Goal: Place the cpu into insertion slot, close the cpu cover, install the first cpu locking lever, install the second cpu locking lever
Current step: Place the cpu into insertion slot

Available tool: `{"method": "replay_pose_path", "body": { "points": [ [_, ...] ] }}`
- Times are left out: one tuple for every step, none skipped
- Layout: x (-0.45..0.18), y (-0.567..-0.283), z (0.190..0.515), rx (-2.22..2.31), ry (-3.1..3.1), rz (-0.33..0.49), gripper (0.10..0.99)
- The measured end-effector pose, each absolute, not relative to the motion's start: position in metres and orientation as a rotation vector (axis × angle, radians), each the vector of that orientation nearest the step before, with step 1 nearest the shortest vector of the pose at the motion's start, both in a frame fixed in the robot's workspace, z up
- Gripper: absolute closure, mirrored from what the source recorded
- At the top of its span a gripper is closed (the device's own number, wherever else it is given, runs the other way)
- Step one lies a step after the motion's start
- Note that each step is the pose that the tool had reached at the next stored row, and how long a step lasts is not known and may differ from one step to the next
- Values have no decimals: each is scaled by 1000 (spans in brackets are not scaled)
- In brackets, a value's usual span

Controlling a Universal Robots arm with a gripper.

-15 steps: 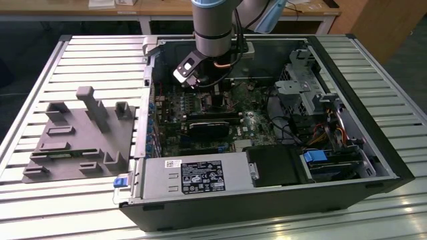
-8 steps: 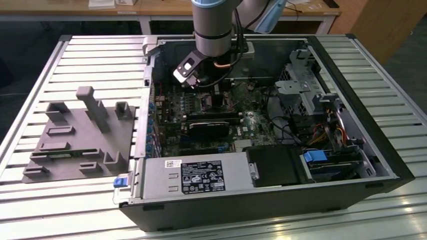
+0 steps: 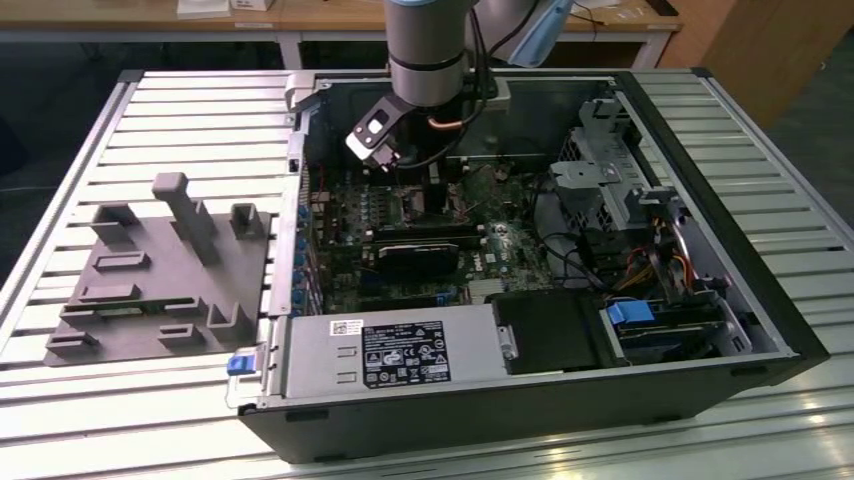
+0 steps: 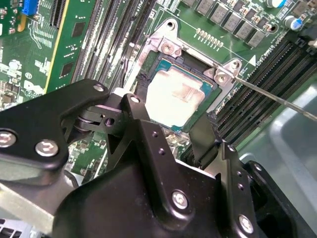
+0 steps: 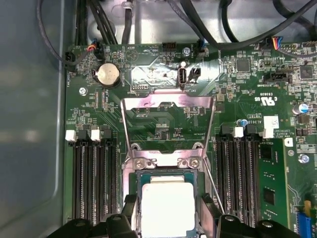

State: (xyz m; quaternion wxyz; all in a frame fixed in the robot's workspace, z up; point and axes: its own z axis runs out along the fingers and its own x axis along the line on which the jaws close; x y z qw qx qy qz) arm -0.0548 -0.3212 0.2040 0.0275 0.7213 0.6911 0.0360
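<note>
Fingers [image 5: 129, 206] of the gripper [image 5: 168, 200] spread apart, flanking the cpu [image 5: 167, 213] — seated flat in the insertion slot [image 5: 168, 176], squarely between them and seemingly untouched — with the cpu cover [image 5: 168, 101] tilted up open on the far side.

The slatted metal bench [image 3: 200, 110] carries an open computer case [image 3: 534, 410] and, at the exterior view's left, a grey fixture plate [image 3: 160, 275].
</note>
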Motion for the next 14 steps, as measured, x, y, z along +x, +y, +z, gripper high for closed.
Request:
{"method": "replay_pose_path", "body": {
  "points": [
    [-55,-321,205,2227,2134,111,478],
    [-55,-321,204,2227,2134,111,478],
    [-55,-321,204,2227,2134,112,478],
    [-55,-321,205,2227,2134,112,478],
    [-55,-321,205,2227,2134,112,478],
    [-55,-321,205,2227,2134,111,478],
    [-55,-321,205,2227,2134,111,478],
    [-55,-321,205,2227,2134,111,490],
    [-55,-321,205,2227,2134,111,490],
    [-55,-321,205,2227,2134,111,553],
    [-55,-321,205,2227,2134,111,616],
    [-55,-321,205,2227,2134,111,675],
    [-55,-321,205,2227,2134,111,675],
    [-55,-321,205,2227,2134,111,729]
  ]
}}
